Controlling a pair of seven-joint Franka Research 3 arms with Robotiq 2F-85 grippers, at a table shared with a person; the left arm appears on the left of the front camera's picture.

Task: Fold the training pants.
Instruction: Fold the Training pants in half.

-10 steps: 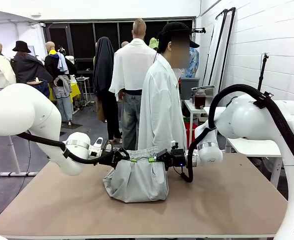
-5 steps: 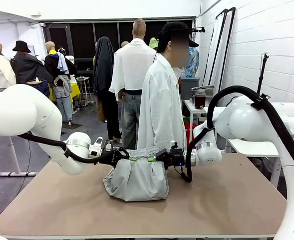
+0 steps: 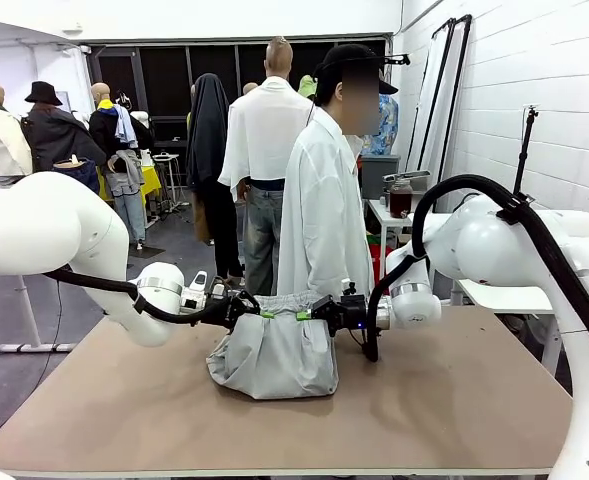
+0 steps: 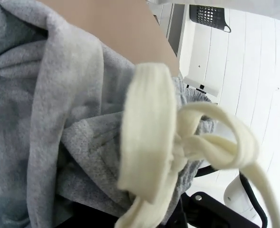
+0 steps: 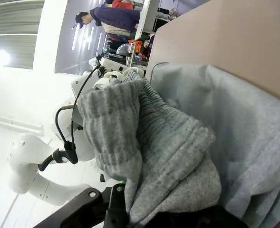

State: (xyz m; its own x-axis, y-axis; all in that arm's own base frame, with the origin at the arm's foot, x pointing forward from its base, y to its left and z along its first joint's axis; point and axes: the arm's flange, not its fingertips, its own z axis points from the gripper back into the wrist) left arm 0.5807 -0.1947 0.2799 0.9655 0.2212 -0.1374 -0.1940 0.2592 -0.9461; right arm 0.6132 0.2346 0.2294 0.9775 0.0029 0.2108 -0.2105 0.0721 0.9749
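The training pants are a light grey bundle at the middle of the table, with the waistband held up and the legs piled on the tabletop. My left gripper is shut on the waistband's left end. My right gripper is shut on its right end, a hand's width away. In the left wrist view the grey jersey lies close up, with the whitish drawstring knotted in front. The right wrist view shows the gathered waistband bunched over my fingers, which the cloth hides.
A person in a white shirt stands at the table's far edge, right behind the pants. The brown tabletop has free room on both sides and in front. A black mesh basket shows off the table in the left wrist view.
Almost nothing: both grippers keep their hold on the waistband. The right arm has shifted slightly left and the bundle sits a touch higher.
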